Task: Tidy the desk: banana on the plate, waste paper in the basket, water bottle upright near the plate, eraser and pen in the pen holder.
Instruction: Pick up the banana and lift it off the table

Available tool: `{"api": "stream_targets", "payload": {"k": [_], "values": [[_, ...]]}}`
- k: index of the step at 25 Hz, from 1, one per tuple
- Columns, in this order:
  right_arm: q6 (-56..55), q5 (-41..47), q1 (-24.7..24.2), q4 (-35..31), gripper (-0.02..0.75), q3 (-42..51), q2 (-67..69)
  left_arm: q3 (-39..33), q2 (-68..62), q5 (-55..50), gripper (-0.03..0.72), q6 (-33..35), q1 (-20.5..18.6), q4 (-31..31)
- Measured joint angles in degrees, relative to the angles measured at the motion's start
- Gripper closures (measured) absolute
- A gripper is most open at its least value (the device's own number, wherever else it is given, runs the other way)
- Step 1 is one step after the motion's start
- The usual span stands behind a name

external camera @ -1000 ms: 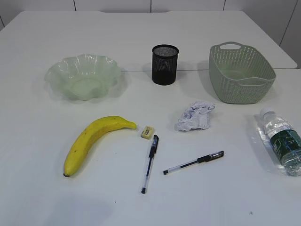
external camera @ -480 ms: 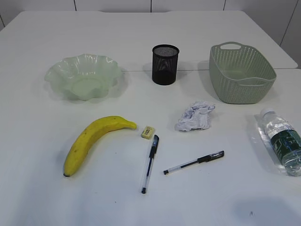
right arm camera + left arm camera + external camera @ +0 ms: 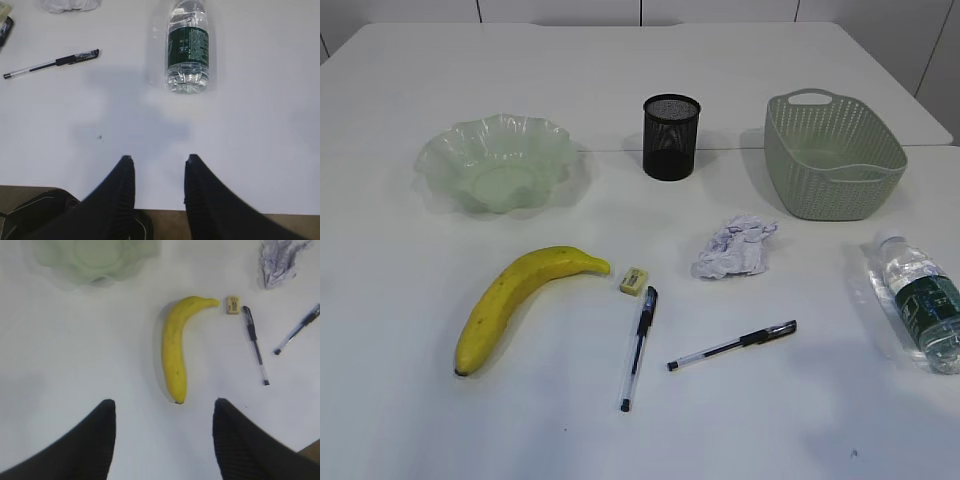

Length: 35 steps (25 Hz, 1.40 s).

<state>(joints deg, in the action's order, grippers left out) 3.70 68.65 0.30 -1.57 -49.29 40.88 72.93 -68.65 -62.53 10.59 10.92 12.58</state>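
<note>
The banana (image 3: pixel 520 298) lies on the white desk (image 3: pixel 410 250), front left; it also shows in the left wrist view (image 3: pixel 176 345). The pale green plate (image 3: pixel 498 162) stands behind it. The eraser (image 3: pixel 634 280) lies by the banana's tip. Two pens (image 3: pixel 639 347) (image 3: pixel 732 345) lie in front. The waste paper (image 3: pixel 732 247) sits mid-table. The black pen holder (image 3: pixel 671 137) and the green basket (image 3: pixel 832 155) stand at the back. The water bottle (image 3: pixel 918 300) lies on its side at right. My left gripper (image 3: pixel 164 405) is open, short of the banana. My right gripper (image 3: pixel 157 160) is open, short of the bottle (image 3: pixel 187 47).
The desk's near edge shows under my right gripper, with a dark object (image 3: pixel 35 215) below it. A seam crosses the tabletop behind the pen holder. Neither gripper shows in the exterior view.
No object has moved. Faint shadows on the desk's front edge have shifted, now showing at the front right.
</note>
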Motion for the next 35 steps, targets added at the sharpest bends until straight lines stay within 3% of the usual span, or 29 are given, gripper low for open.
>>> {"api": "stream_targets", "payload": {"k": [10,13,17,19,35], "values": [[-3.0,1.0,0.0,-5.2,0.471,-7.6,10.0,5.2,-12.9,-0.4,0.253,0.0,8.3,-2.9],[-3.7,1.7,0.0,-5.6,0.419,-7.6,12.5,5.2,-14.9,-0.5,0.252,0.0,9.4,-4.5],[-6.8,2.2,0.0,-6.0,0.267,-8.2,16.4,5.3,-16.7,-0.6,0.230,0.0,9.5,-6.1],[-7.4,2.4,0.0,-6.2,0.231,-9.1,18.6,5.3,-18.1,-0.6,0.218,0.0,9.5,-6.9],[-7.6,1.4,0.0,-6.2,0.211,-16.0,33.6,5.4,-29.5,1.8,0.205,0.0,9.5,-9.5]]}}
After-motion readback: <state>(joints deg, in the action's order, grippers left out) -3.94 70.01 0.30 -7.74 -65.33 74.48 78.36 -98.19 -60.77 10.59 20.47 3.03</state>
